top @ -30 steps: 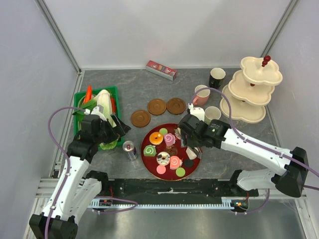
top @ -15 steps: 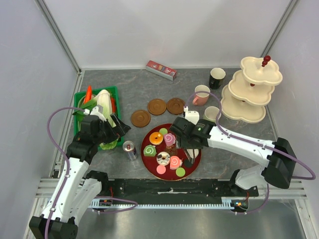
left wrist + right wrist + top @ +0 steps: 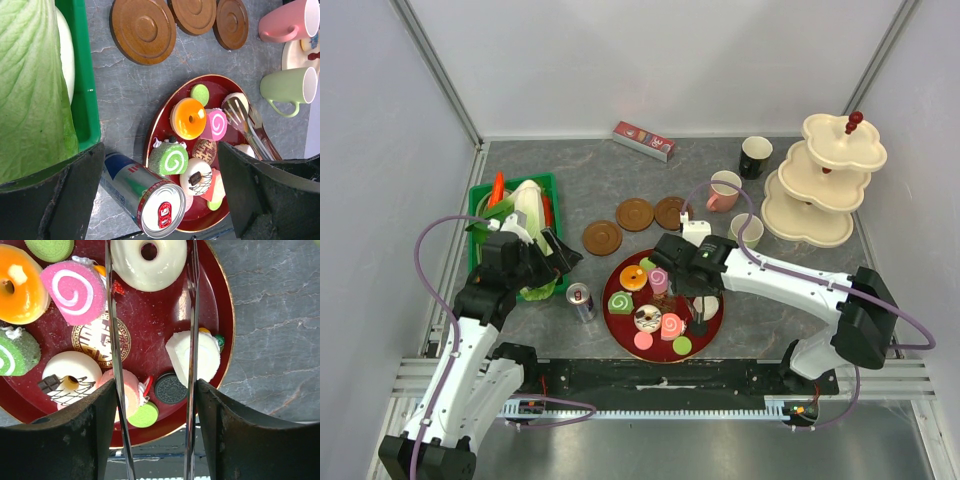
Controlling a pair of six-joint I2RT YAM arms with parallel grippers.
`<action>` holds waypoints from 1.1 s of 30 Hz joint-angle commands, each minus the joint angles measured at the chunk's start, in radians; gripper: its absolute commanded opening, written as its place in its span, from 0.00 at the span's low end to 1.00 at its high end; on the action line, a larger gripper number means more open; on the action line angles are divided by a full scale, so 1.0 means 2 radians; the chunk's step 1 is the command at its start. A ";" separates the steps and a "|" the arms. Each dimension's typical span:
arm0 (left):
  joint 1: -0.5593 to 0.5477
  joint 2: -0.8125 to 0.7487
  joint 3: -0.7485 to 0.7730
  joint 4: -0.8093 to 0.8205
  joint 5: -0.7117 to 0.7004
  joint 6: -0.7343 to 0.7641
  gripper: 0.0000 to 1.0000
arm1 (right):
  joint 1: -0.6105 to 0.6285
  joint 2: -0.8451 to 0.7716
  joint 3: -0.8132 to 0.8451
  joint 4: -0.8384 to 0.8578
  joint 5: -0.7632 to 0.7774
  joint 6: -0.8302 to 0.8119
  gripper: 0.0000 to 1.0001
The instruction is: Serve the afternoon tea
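Note:
A red plate (image 3: 612, 322) holds several toy pastries: an orange donut (image 3: 633, 278), a green swirl roll (image 3: 620, 302), a pink swirl roll (image 3: 72, 290) and a white donut (image 3: 149, 260). My right gripper (image 3: 692, 285) hovers over the plate, shut on metal tongs (image 3: 113, 340) whose arms straddle the white donut. My left gripper (image 3: 558, 258) is open and empty beside the can. Three brown saucers (image 3: 634, 214) lie behind the plate. The black mug (image 3: 755, 155), pink mug (image 3: 725, 190) and pale green mug (image 3: 747, 230) stand by the cream three-tier stand (image 3: 825, 180).
A green crate (image 3: 480, 198) of vegetables sits at the left. A drink can (image 3: 582, 302) stands just left of the plate. A red box (image 3: 643, 140) lies at the back. Frame posts and walls close in both sides.
My right arm has shifted slightly left and down with the tongs, still over the plate's right part. The left arm has not moved.

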State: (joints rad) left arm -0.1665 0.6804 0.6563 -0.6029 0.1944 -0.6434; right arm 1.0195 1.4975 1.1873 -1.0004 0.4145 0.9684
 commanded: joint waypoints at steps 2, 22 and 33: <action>0.002 -0.005 -0.001 0.018 0.013 -0.013 0.99 | 0.005 0.002 0.025 -0.019 0.029 0.007 0.66; 0.003 -0.007 -0.001 0.018 0.012 -0.013 0.99 | 0.013 -0.082 0.103 -0.041 0.074 -0.045 0.51; 0.002 -0.008 -0.001 0.018 0.018 -0.012 0.99 | -0.172 -0.080 0.169 -0.030 0.117 -0.154 0.49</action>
State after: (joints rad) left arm -0.1665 0.6754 0.6529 -0.5957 0.1951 -0.6506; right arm 0.8413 1.3415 1.4948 -1.0756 0.5838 0.7666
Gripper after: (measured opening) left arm 0.991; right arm 0.537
